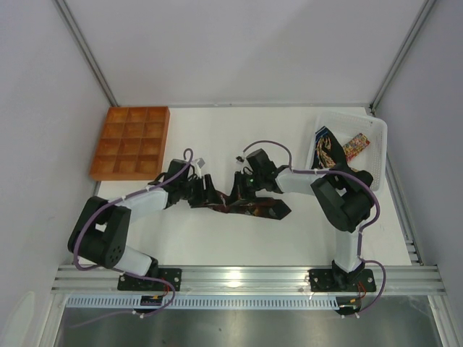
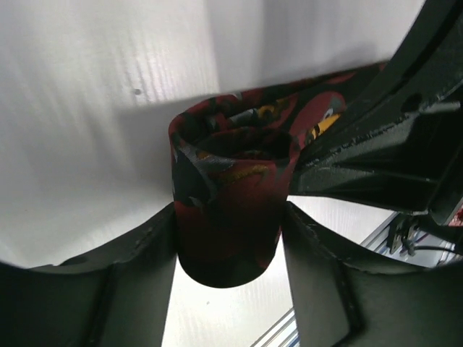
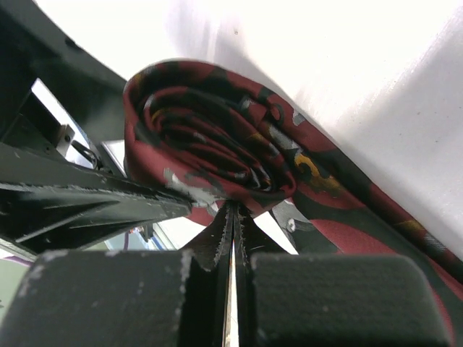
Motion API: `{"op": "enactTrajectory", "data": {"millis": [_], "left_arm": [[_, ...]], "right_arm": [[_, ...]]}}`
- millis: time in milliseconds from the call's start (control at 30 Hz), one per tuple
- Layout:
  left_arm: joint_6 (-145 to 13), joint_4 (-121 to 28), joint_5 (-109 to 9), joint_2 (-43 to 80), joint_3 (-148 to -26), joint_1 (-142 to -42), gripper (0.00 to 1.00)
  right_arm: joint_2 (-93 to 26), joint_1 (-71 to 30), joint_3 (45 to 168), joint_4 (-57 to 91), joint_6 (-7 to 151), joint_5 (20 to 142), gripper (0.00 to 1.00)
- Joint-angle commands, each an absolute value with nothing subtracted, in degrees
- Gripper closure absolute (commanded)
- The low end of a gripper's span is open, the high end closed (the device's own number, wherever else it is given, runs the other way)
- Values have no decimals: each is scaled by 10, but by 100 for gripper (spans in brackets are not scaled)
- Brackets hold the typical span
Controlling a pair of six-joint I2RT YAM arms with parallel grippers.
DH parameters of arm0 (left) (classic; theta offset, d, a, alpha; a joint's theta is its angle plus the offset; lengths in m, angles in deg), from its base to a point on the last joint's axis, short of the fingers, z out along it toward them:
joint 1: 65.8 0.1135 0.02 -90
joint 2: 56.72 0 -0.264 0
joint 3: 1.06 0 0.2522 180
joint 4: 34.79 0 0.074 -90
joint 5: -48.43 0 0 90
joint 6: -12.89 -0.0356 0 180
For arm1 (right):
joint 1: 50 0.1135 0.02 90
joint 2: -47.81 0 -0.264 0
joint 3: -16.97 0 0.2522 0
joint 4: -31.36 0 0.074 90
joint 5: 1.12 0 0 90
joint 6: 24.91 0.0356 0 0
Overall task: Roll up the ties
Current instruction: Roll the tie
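Tie roll sits between left jaws — touching both.

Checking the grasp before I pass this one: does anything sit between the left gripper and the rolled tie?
Nothing visible. The rolled tie sits directly between the fingers of the left gripper, which meet its sides. The right gripper, shut, is at the roll's edge, outside that gap.

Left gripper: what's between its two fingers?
The rolled-up end of the maroon tie fills that gap in the left gripper, shown in the left wrist view.
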State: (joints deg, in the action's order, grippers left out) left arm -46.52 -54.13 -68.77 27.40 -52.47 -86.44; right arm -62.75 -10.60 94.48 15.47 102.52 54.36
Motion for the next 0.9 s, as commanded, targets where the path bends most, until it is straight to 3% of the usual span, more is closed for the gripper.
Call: {"op": "enactTrajectory", "data": {"millis": [0,267,500,867], "left_arm": [[-465,-532,-690,265,-547,-884,40],[-471,-630,-585,233,-612,-951,53],[-465,-681,-526,262,-670,-1009,56],[-424,-662,-511,344,-715,-1088,45]], "right_arm": [[-610,-109,941,155,1017,550,100],[-601,-114,926,162,1023,554,100],[-599,-126,916,188,1031,541,100],[-594,-151,891,206,1033,521,100]]}}
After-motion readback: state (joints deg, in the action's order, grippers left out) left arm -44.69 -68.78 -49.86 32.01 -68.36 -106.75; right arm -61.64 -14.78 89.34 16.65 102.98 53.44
